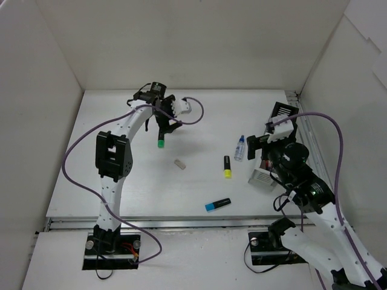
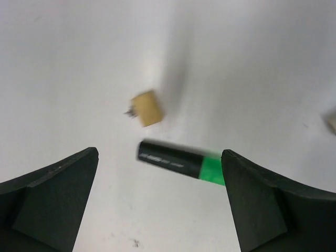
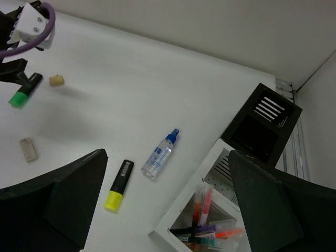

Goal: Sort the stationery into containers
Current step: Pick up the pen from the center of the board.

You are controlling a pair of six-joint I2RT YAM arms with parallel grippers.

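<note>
- In your left wrist view, the green highlighter [image 2: 173, 161] is blurred, and its green end goes behind a finger [image 2: 273, 205].
- Right of that highlighter, a pale scrap [image 2: 332, 119] is cut by the edge, so you can't identify it.
- From above, your right arm [image 1: 290, 160] covers most of the organizer [image 1: 282, 112], well apart from the highlighter.
- In your right wrist view, the organizer's near corner runs off the bottom.

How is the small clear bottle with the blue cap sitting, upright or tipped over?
Tipped over: the clear blue-capped bottle lies flat on its side on the white table.
</note>
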